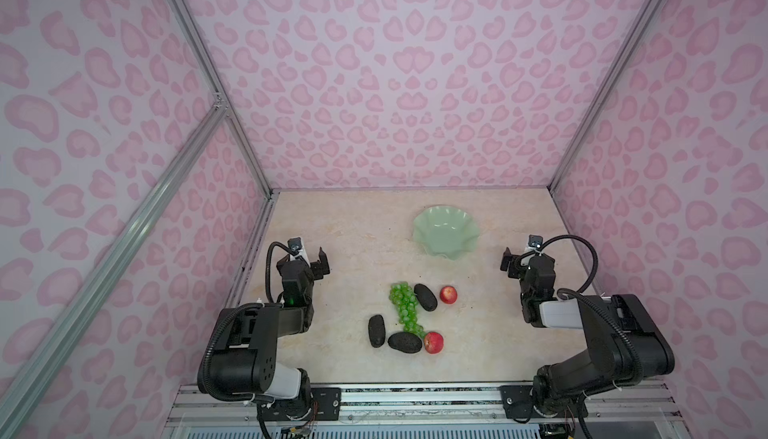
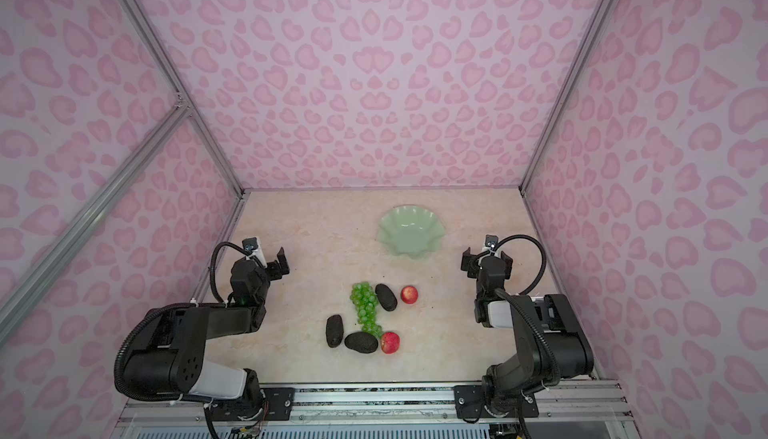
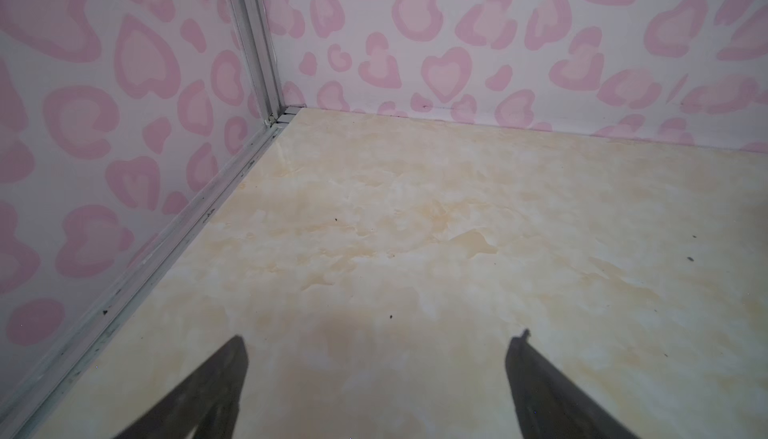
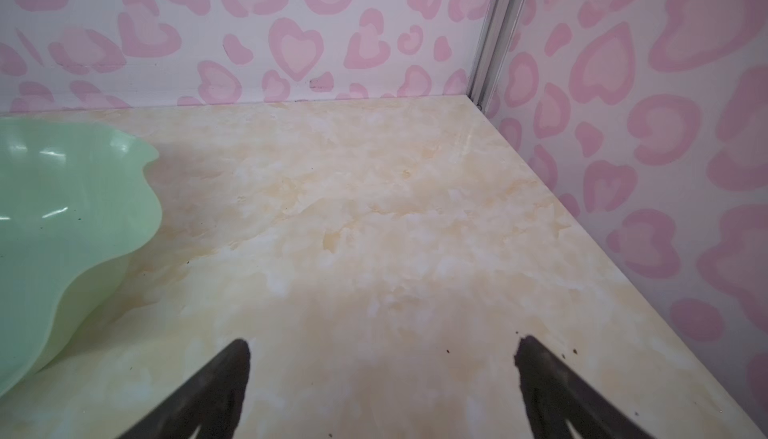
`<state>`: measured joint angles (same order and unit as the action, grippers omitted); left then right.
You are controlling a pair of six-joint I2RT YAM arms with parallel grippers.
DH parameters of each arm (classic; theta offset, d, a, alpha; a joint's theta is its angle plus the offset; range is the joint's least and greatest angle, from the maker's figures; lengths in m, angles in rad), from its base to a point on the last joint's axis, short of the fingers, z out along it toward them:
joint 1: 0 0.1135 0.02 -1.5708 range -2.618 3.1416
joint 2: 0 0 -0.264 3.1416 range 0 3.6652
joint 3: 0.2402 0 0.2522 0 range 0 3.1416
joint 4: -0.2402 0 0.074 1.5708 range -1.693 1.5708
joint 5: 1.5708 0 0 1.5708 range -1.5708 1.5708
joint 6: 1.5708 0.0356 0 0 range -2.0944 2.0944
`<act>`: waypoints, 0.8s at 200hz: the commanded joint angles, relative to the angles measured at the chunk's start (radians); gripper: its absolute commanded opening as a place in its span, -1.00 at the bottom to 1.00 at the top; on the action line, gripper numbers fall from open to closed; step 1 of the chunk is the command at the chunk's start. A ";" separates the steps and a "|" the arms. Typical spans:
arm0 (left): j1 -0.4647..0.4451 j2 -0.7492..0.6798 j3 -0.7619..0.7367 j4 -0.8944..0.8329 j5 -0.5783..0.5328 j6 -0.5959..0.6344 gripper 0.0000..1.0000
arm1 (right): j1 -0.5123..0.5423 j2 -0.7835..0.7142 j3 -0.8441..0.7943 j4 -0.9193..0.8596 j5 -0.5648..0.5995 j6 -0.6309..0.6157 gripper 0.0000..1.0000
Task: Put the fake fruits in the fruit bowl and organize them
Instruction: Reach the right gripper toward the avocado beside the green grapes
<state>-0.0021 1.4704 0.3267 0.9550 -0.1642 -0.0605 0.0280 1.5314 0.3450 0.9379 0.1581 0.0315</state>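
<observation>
The mint-green fruit bowl stands empty at the back right of the table. The fake fruits lie in a cluster nearer the front: green grapes, three dark avocados and two red apples. My left gripper hovers open over bare table, left of the fruit. My right gripper is open too, just right of the bowl. Neither holds anything.
Pink heart-patterned walls with aluminium posts enclose the marble-look table on three sides. A metal rail carrying both arm bases runs along the front edge.
</observation>
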 commanded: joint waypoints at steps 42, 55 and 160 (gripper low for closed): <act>0.001 0.001 0.005 0.020 0.002 -0.004 0.95 | 0.001 0.003 0.005 0.007 0.014 -0.001 1.00; 0.001 0.001 0.005 0.020 0.001 -0.003 0.95 | 0.001 0.003 0.005 0.007 0.014 -0.001 1.00; 0.002 -0.004 -0.001 0.024 0.006 -0.005 0.95 | 0.001 0.001 0.003 0.008 0.014 -0.001 1.00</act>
<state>-0.0002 1.4704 0.3267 0.9550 -0.1638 -0.0608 0.0280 1.5314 0.3450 0.9379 0.1600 0.0315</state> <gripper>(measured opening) 0.977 0.999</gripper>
